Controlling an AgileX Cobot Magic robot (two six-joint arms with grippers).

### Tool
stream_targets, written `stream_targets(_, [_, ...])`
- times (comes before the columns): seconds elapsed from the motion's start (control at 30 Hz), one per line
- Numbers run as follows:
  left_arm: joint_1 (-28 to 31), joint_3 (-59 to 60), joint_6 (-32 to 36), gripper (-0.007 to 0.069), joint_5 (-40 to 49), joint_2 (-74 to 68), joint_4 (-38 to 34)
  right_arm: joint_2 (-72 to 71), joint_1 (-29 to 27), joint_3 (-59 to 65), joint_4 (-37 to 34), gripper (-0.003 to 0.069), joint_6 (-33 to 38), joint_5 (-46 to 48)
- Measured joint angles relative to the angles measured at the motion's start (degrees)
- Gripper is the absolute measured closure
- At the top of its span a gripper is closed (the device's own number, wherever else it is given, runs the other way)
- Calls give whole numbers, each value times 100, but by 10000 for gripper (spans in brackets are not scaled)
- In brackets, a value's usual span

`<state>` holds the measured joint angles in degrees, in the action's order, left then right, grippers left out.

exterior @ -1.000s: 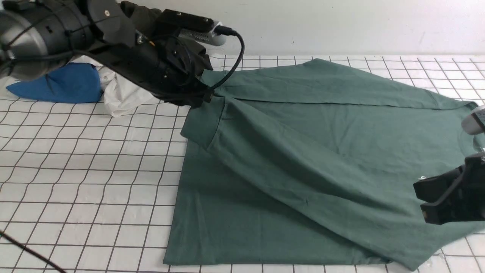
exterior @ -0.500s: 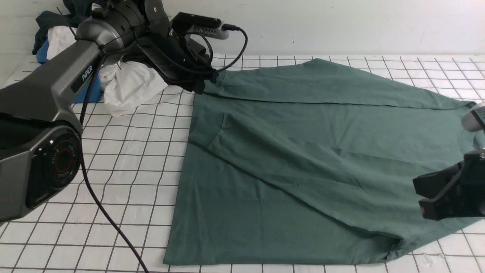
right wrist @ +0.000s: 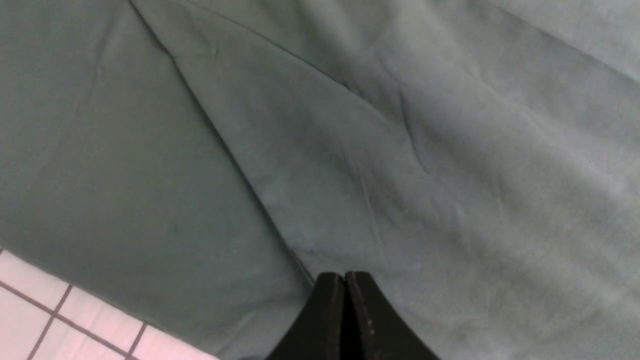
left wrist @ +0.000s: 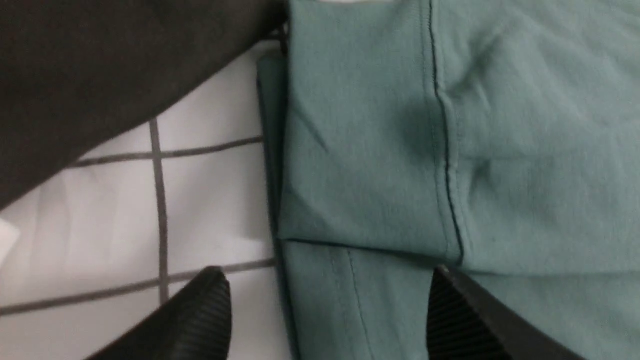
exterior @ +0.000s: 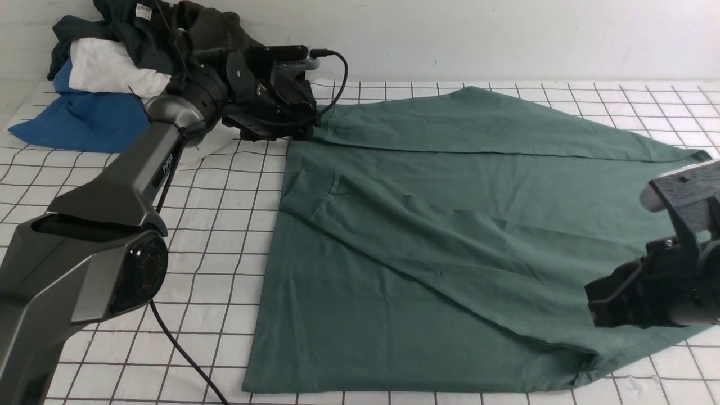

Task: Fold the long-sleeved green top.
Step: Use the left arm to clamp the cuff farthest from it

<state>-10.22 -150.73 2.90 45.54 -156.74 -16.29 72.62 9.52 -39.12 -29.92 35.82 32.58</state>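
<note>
Left gripper is open, jaws spread wide with nothing between them, sitting right between the pile and the top. In its wrist view the fingers straddle a hemmed, doubled edge of the top, one over bare table, one over cloth. Right gripper is clenched shut and empty, hovering over the side of the top farthest from the pile.

The top lies spread flat on the table, just beside the pile, not touching it as far as I can tell. One sleeve crosses the body diagonally, cuff end toward the pile. The other lies folded along the wall-side edge, running away from the pile.

Judgement: sleeve-tucking looks about done; body folds not yet made. Can't tell if the left gripper is leaving this corner or lining up a pinch.

To do it well:
- If leaving, lift straight up so the fingers don't drag the doubled edge open.
- If pinching, catch both layers at the hem, not just the upper one.
- Keep clear of the pile's dark cloth, close to that corner; snagging it is the main risk.
- Smooth the diagonal sleeve's wrinkles before folding the body.
</note>
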Motion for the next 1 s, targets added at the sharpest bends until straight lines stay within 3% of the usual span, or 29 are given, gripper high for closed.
stream_targets(0.13, [-5, -5, 14, 227, -500, -82, -167, 17, 0, 0, -214, 673, 307, 96])
stream_targets(0.33, [-5, -11, 76, 457, -885, -237, -318, 19, 6, 0, -366, 673, 649, 185])
stream_targets(0.4, [-5, -11, 118, 584, -811, -284, -318, 19, 6, 0, -377, 673, 720, 196])
stream_targets(0.43, [-5, -16, 124, 602, -779, -284, -318, 19, 6, 0, -377, 673, 725, 209])
stream_targets(0.87, [-5, -993, 216, 631, 391, 178, -348, 19, 6, 0, -377, 673, 744, 339])
stream_targets(1.0, [-5, -1000, 347, 578, 233, 23, -326, 24, 6, 0, -377, 673, 744, 296])
